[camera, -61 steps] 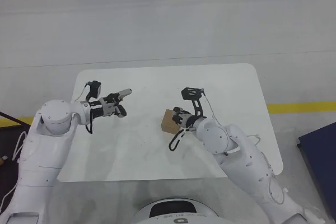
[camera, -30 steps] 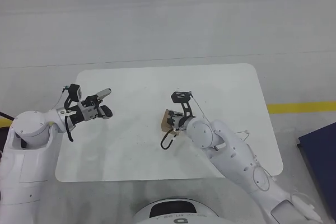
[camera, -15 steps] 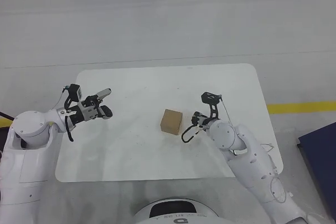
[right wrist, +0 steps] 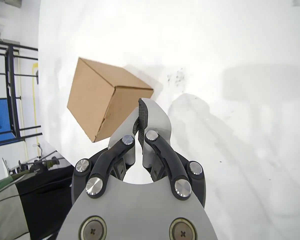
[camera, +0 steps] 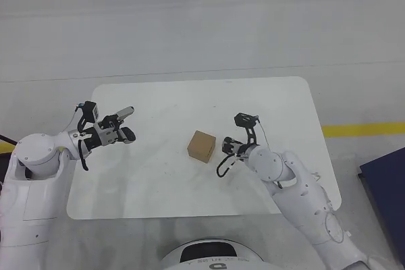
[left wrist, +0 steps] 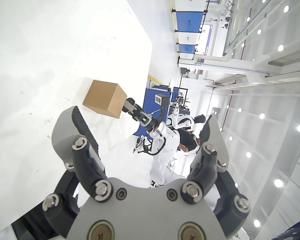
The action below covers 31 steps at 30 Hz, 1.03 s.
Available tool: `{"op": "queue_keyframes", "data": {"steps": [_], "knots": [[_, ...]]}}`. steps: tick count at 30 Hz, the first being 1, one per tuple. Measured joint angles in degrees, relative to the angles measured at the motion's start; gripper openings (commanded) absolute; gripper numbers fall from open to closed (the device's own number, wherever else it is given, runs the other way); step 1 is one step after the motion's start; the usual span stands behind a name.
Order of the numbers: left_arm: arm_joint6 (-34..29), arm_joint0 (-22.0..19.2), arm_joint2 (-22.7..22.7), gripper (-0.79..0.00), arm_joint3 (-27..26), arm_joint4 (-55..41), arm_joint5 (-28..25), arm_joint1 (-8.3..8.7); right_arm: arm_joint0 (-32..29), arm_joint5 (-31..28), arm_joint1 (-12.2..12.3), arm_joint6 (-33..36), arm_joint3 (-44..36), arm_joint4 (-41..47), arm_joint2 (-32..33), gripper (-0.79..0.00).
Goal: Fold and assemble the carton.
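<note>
Top view: a closed brown box (camera: 202, 146) is seen resting on the white table (camera: 270, 101), near its middle, with its faces squared up. The right gripper (camera: 224, 146) is placed just beside one side face of the box, its fingers pressed together on nothing, though contact with the cardboard cannot be told. The left gripper (camera: 129, 122) is held well apart from the box over the table's left part, its fingers spread wide and empty.

Carton (camera: 202, 146) free leftward — right gripper (right wrist: 141, 108) (closed) just beside.
</note>
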Motion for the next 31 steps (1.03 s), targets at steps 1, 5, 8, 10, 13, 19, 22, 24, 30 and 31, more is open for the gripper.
{"op": "queue_keyframes", "data": {"steps": [1,5,8,10,13,19,22,24,30,31], "knots": [[0.0,0.0,0.0,0.0,0.0,0.0,0.0,0.0,-0.8,-0.5,0.1,-1.4,-1.1,1.0,1.5,-0.566],[0.0,0.0,0.0,0.0,0.0,0.0,0.0,0.0,-3.2,-3.0,0.4,-4.0,-4.1,4.2,5.5,-0.775],[0.0,0.0,0.0,0.0,0.0,0.0,0.0,0.0,-3.1,-2.8,0.4,-3.9,-3.9,4.1,5.3,-0.637],[0.0,0.0,0.0,0.0,0.0,0.0,0.0,0.0,-3.1,-2.8,0.4,-3.9,-3.9,4.0,5.3,-0.491],[0.0,0.0,0.0,0.0,0.0,0.0,0.0,0.0,-3.1,-2.8,0.4,-3.9,-3.9,4.0,5.3,-0.311],[0.0,0.0,0.0,0.0,0.0,0.0,0.0,0.0,-3.1,-2.8,0.4,-3.9,-3.9,4.0,5.3,-0.064],[0.0,0.0,0.0,0.0,0.0,0.0,0.0,0.0,-3.1,-2.8,0.4,-3.9,-3.9,4.0,5.3,-0.013],[0.0,0.0,0.0,0.0,0.0,0.0,0.0,0.0,-3.1,-2.8,0.4,-3.9,-3.9,4.0,5.3,-0.001],[0.0,0.0,0.0,0.0,0.0,0.0,0.0,0.0,-3.1,-2.8,0.4,-3.9,-3.9,4.0,5.3,0.0],[0.0,0.0,0.0,0.0,0.0,0.0,0.0,0.0,-3.1,-2.8,0.4,-3.9,-3.9,4.0,5.3,0.0]]}}
